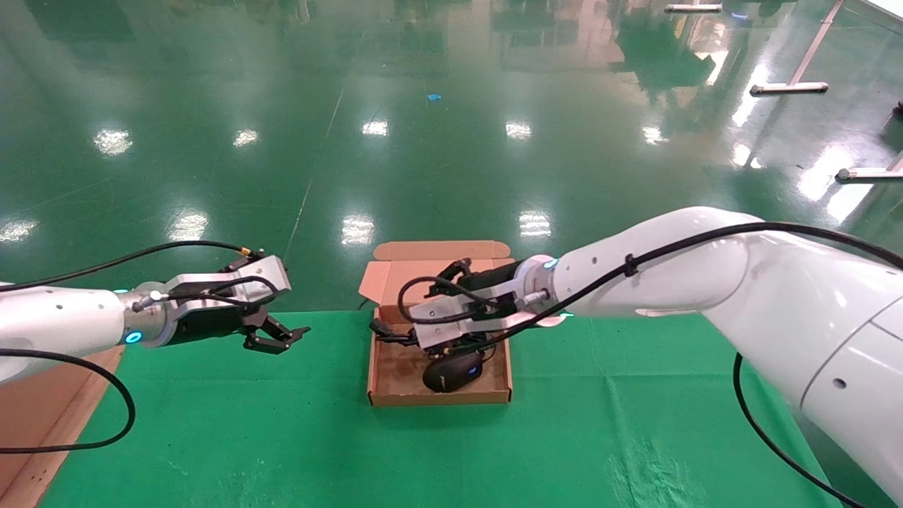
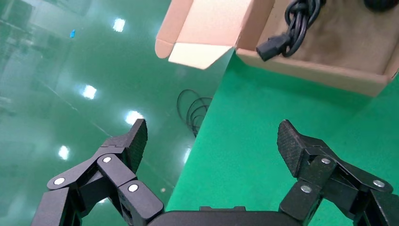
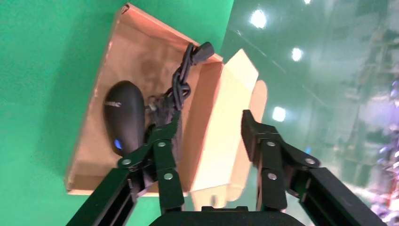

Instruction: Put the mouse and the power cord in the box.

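Mouse [image 1: 452, 372] and power cord [image 1: 392, 333] inside the box [image 1: 440, 396], cord behind and left of the mouse.

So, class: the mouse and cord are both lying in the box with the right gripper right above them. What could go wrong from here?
1. The power cord's plug end rests on the box wall; it could spill out or block the lid.
2. The open right gripper sits close over the cord and mouse, so withdrawing might snag a loop.
3. The left gripper hovers open beside the box, apart.
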Controlling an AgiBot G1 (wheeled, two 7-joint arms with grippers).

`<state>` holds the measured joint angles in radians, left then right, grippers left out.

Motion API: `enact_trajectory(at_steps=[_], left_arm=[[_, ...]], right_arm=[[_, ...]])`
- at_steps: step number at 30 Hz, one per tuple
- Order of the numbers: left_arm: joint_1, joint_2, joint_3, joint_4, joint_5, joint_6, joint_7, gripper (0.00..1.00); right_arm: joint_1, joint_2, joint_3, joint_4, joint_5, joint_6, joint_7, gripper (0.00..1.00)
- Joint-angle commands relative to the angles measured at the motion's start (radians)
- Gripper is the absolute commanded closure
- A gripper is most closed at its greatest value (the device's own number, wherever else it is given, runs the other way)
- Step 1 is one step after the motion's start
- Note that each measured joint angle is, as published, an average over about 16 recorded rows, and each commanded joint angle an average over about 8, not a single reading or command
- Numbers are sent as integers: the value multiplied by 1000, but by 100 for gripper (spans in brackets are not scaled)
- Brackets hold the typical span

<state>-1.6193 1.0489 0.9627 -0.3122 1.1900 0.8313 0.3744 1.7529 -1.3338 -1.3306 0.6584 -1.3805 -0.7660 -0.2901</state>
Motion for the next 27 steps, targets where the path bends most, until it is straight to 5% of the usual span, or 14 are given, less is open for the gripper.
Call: enact_trajectory(at_steps=[1,27], left_arm=[[8,-7,-10,-15,-7,10,-9,0],[257,-206,-322,-458,-216,313,-265,0]], right_arm=[[-9,9,14,8,8,-10,6,0],[-317,337,491,292,303,-341,223,0]])
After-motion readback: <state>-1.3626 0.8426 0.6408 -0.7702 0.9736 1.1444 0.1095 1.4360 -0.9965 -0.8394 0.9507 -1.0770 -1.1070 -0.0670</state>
